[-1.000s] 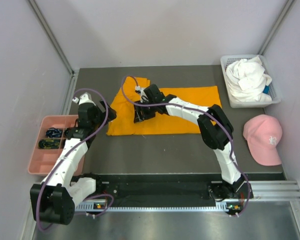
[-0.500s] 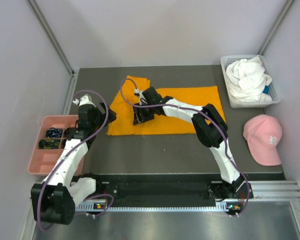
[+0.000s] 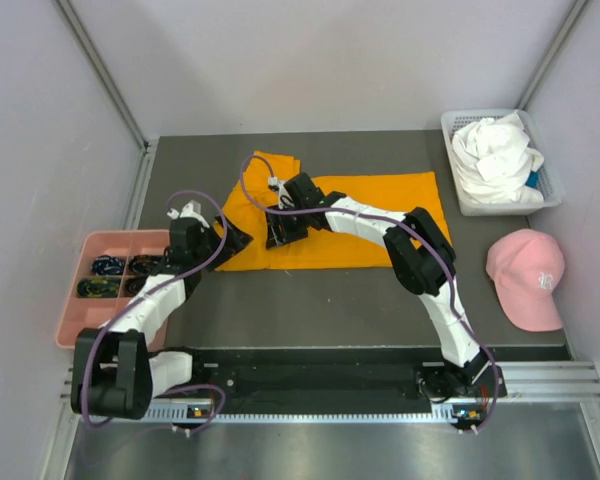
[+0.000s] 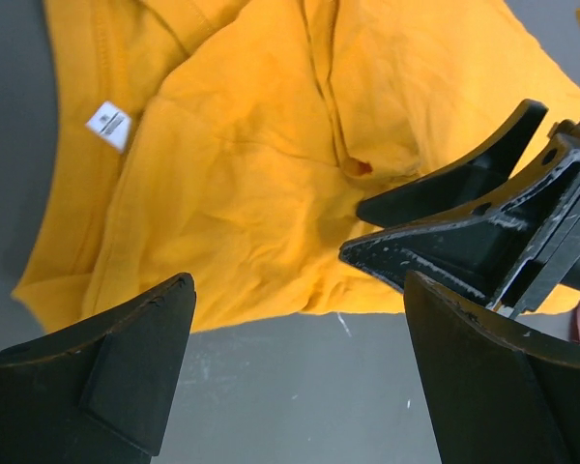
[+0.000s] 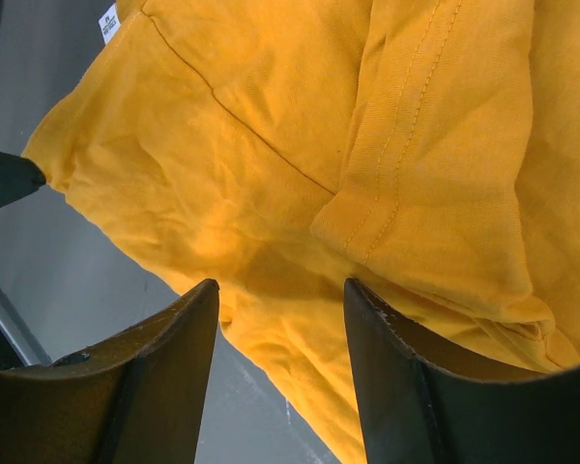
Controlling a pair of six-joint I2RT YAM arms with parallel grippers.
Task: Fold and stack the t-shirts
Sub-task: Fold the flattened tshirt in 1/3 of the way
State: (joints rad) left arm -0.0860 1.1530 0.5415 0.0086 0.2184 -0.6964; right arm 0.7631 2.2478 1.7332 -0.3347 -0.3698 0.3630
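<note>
The orange t-shirt (image 3: 380, 215) lies spread across the middle of the dark table, partly folded, with a sleeve sticking out at the back left. The white t-shirt (image 3: 495, 150) sits crumpled in a basket at the back right. My left gripper (image 3: 238, 240) is open wide over the orange shirt's front left corner (image 4: 68, 280). My right gripper (image 3: 278, 236) is open a little to its right, its fingers (image 4: 464, 232) down over the shirt's front edge (image 5: 271, 251). No cloth is pinched in either one.
A white basket (image 3: 451, 160) stands at the back right. A pink cap (image 3: 528, 275) lies by the right wall. A pink compartment tray (image 3: 80, 320) with small dark items is at the left. Grey walls close in the table on three sides.
My left arm has swung right and lower, bringing its gripper up to the orange shirt's front left corner. The right gripper has stayed on the shirt's front edge.
</note>
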